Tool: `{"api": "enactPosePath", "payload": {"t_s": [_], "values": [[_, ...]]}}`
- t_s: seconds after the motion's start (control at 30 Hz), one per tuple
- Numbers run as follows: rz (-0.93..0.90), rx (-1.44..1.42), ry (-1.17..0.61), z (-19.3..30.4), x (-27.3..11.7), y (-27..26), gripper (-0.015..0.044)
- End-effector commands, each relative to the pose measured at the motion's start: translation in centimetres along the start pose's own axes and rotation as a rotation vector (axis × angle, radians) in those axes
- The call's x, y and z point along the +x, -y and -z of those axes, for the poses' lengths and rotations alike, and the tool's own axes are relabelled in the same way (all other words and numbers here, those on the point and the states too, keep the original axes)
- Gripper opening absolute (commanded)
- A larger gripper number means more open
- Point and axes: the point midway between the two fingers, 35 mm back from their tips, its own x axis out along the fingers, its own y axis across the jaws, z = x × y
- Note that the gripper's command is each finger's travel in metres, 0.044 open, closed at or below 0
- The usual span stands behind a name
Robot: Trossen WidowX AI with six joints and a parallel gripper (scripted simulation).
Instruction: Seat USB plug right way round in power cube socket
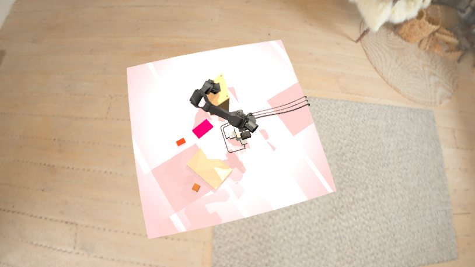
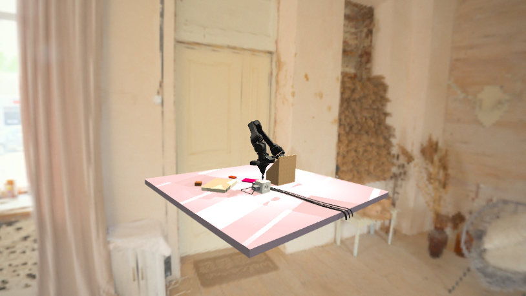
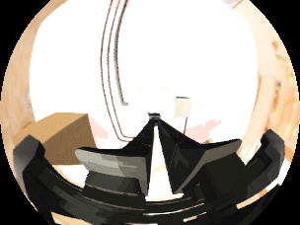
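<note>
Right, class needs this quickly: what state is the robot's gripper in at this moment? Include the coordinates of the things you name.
Gripper (image 2: 262, 178) (image 3: 155, 118): jaws closed on something small and dark at the tips (image 3: 155, 115), probably the USB plug, just above the power cube (image 2: 262, 187).

Place: looks like somebody's home, kinda rustic
Floor: pale wood boards (image 1: 66, 149), with a big grey woven rug (image 1: 381, 182) by the table and a doormat (image 2: 235, 266) near the door
Door: old cream panelled one (image 2: 224, 106) on the far side
Left side: long pinkish curtain (image 2: 62, 147) beside a bright window, little whitish cabinet (image 2: 141, 254) to its right
Right side: dried plants in a brown vase (image 2: 437, 241), plus a round chair (image 2: 509, 246) with a pale cushion
</note>
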Motion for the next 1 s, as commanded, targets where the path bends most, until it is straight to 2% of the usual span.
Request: {"api": "enactPosePath", "payload": {"t_s": [0.0,0.97], "values": [[-0.002,-0.004,0.003,-0.03,0.13,-0.09,0.0],[-0.002,-0.004,0.003,0.01,0.47,-0.09,0.0]]}}
